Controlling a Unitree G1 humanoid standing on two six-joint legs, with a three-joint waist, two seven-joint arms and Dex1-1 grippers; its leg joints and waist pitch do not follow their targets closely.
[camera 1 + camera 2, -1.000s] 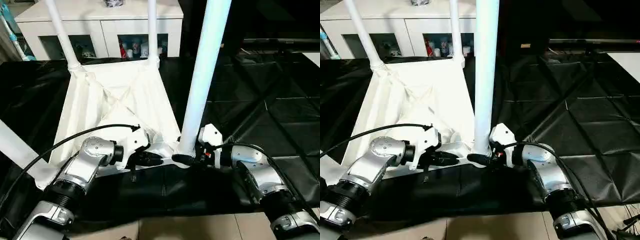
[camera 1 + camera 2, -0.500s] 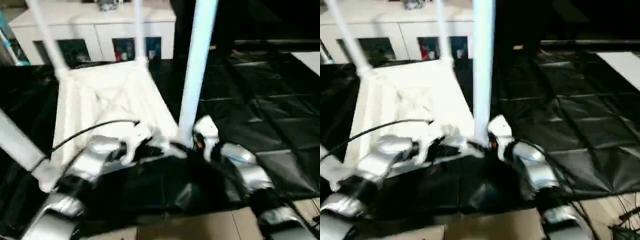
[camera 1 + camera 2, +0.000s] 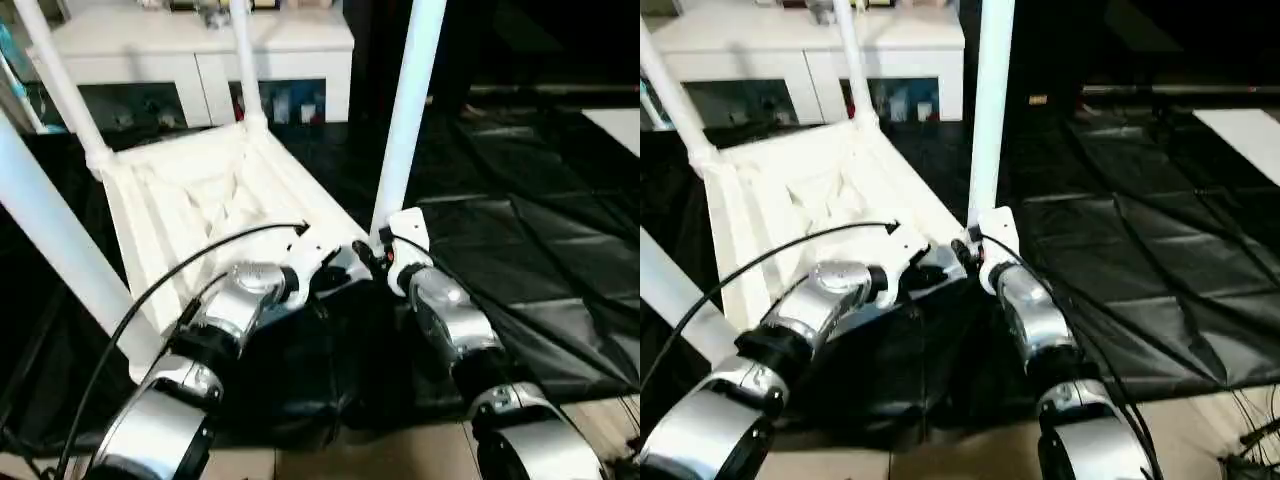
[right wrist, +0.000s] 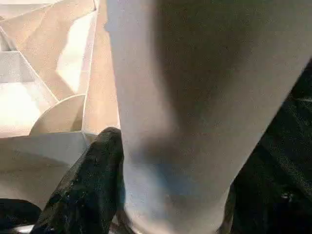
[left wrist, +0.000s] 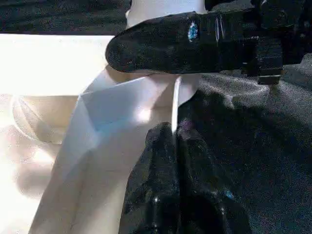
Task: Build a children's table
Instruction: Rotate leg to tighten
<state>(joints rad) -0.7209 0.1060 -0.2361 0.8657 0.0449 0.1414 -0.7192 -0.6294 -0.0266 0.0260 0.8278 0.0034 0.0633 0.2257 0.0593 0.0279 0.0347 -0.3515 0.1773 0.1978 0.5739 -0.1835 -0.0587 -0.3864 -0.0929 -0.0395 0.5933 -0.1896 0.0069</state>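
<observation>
Upturned children's table gripped at its near edge, all four legs in.

We see the children's table (image 3: 215, 190) lying upside down on the black-draped worktop (image 3: 540, 230), ribbed underside up, long axis running away from us toward the white cabinet (image 3: 200, 55), its four legs pointing up and a little splayed. Our left claw (image 5: 176, 146) is clenched on the thin near rim; our right claw (image 3: 377, 262) grasps the foot of the near right leg (image 3: 405, 120) at its socket. We judge the risks to be the thin rim slipping from that narrow pinch, or uneven lifting twisting the leg loose from its socket.
</observation>
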